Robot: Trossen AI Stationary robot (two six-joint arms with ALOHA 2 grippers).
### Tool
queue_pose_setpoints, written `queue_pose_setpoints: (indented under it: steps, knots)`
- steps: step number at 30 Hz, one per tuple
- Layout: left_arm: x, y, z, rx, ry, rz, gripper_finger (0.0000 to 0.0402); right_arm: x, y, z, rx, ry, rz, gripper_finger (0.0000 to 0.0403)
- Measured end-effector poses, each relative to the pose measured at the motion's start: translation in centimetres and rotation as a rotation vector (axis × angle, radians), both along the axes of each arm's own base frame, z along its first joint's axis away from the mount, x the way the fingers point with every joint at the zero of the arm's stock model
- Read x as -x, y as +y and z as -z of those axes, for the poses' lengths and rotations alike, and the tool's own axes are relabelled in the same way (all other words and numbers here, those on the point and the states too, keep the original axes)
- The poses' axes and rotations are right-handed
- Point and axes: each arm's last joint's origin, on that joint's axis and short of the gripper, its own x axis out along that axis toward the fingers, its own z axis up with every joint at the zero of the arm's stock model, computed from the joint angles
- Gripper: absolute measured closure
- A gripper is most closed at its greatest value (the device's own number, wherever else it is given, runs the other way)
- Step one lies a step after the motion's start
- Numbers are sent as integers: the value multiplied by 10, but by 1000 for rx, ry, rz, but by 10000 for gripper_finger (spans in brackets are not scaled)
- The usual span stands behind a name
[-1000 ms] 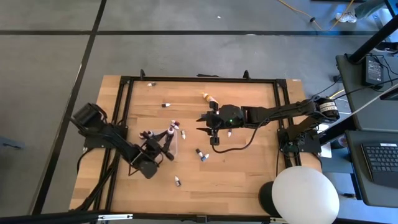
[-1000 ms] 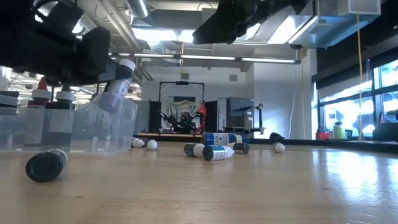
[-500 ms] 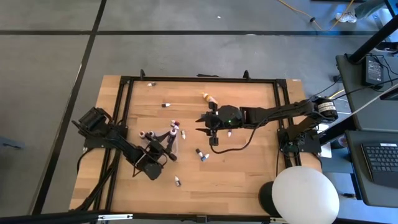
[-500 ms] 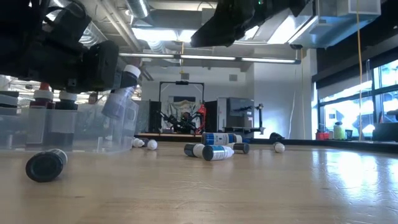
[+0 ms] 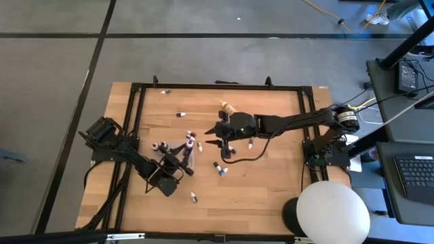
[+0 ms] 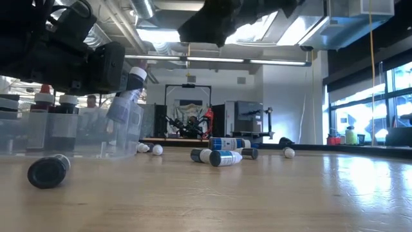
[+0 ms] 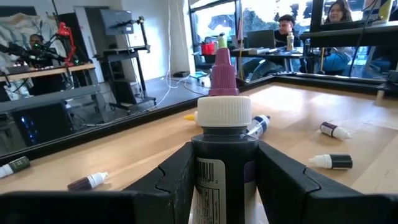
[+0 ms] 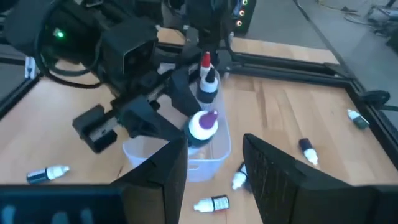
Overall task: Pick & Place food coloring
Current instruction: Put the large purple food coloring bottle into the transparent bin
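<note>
The left gripper (image 5: 182,160) is holding a dark bottle (image 7: 222,149) with a white cap and purple tip, jaws squeezed on its sides. It is holding still over the clear tray (image 8: 205,158), so the drop looks near. The right gripper (image 5: 218,136) has slid left toward the tray; its jaws are apart and hold nothing. More bottles (image 5: 220,168) lie on the counter (image 5: 271,190).
</note>
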Motion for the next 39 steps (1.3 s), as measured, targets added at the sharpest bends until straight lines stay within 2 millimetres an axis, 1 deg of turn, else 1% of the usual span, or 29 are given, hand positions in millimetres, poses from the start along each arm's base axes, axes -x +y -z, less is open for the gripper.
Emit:
queue_pose_setpoints:
  steps: [3,4,5,8,10,12,16,23,29,33,37,39]
  knots:
    - [0,0,0,-2,1,-2,258,-1,-4,-4,117,-15,85,245]
    - [0,0,0,-3,2,-2,258,-1,-5,-4,130,-18,98,245]
    - [0,0,0,-3,2,-2,258,-1,-7,-4,127,-23,80,245]
    - [0,0,0,-4,3,-2,258,-2,-13,-8,28,-64,-86,245]
    - [0,0,0,-5,4,-2,258,-3,-18,-7,-10,-72,-158,245]
    - [0,0,0,-5,4,-2,258,-3,-24,-5,-1,-61,-166,245]
    - [0,0,0,-3,0,-3,258,-4,-32,-1,19,-53,-124,245]
    - [0,0,0,-11,12,-3,252,-7,-31,5,14,-32,-131,245]
    - [0,0,0,-11,12,-3,242,-8,-28,18,-62,31,-244,245]
    - [0,0,0,-11,12,-3,242,-19,-28,34,-105,28,-234,245]
    - [0,0,0,-12,13,-3,244,-32,-31,48,-82,-34,-195,245]
    - [0,0,0,-11,13,-3,242,-37,-32,52,-69,-67,-170,245]
